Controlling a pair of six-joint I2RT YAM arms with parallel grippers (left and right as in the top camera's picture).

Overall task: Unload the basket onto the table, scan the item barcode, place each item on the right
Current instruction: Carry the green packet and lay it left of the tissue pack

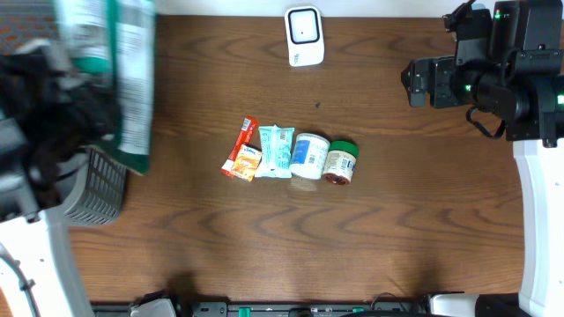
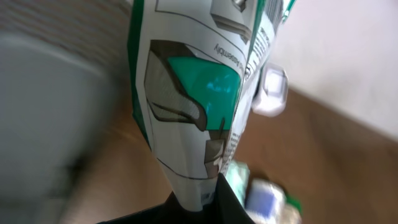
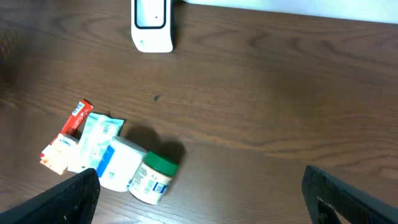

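Observation:
A green-and-white bag (image 1: 123, 70) hangs high above the table's left side, blurred in the overhead view. My left gripper (image 2: 208, 200) is shut on the bag's (image 2: 199, 99) lower edge, and the printed panel fills the left wrist view. The white barcode scanner (image 1: 304, 36) stands at the table's far edge, centre; it also shows behind the bag (image 2: 271, 92) and in the right wrist view (image 3: 152, 26). My right gripper (image 3: 208, 205) hovers open and empty over bare wood at the far right, with its arm (image 1: 476, 75) there.
A row lies mid-table: a red packet, an orange packet (image 1: 241, 151), a teal packet (image 1: 275, 151), a white tub with blue label (image 1: 308, 156) and a green-lidded jar (image 1: 341, 162). A grey basket (image 1: 97, 187) sits at the left edge under the left arm.

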